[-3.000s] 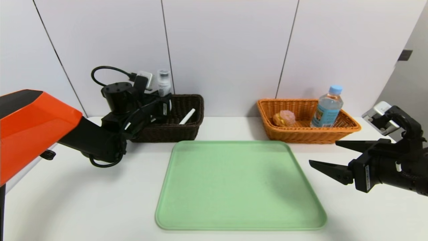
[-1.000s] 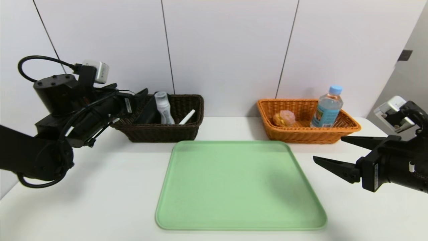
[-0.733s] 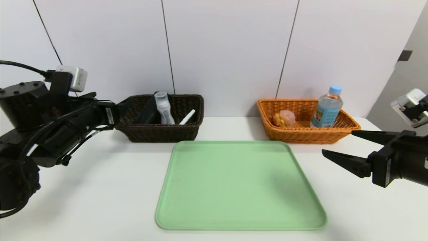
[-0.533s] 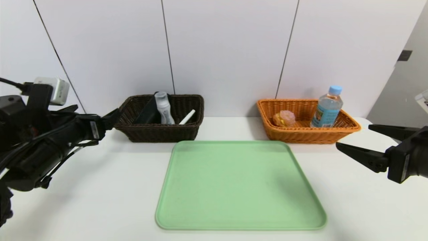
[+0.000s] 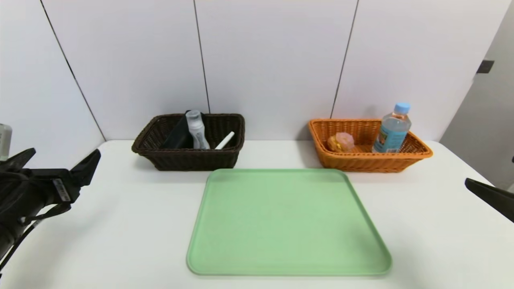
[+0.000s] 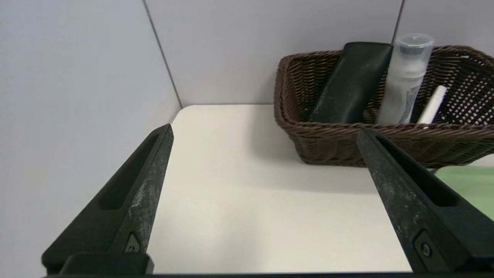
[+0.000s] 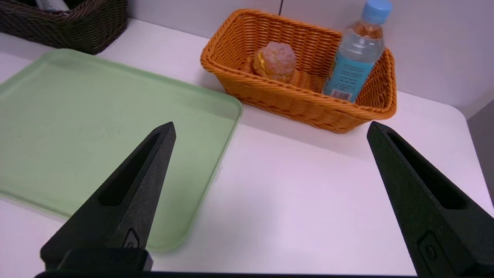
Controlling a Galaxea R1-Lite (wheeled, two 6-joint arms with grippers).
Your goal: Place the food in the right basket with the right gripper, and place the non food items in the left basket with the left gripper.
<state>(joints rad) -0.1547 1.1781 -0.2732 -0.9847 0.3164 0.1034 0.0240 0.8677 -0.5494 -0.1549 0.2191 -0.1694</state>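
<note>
- In the brown wicker basket (image 5: 196, 159), on the left, a translucent bottle with a clear cap (image 5: 196, 130) leans at a tilt.
- Just beside it in that basket, a black object (image 6: 353, 83) slants against the back rim; what it is, I cannot tell.
- On the bottle's other side, a white stick-like item (image 5: 225, 140) lies tilted, its upper end raised.
- In the orange wicker basket (image 5: 361, 163), on the right, a small sandwich-like bun with a pinkish top and yellow filling (image 7: 274, 61) sits on the basket floor.
- In the same basket, apart from the bun, a water bottle with a blue cap and blue label (image 5: 391, 128) leans, its cap above the rim.
- The green tray (image 5: 289, 222) lies flat on the white table (image 5: 136, 241), in front of and between the two baskets.
- The left gripper (image 6: 266, 129) is over the table's left side, apart from the brown basket, jaws wide open and holding nothing.
- The right gripper (image 7: 272, 123) is at the far right, clear of the orange basket, its jaws also spread wide with nothing between them.
- Behind the baskets stands a pale wall (image 5: 277, 60) with dark seams.
</note>
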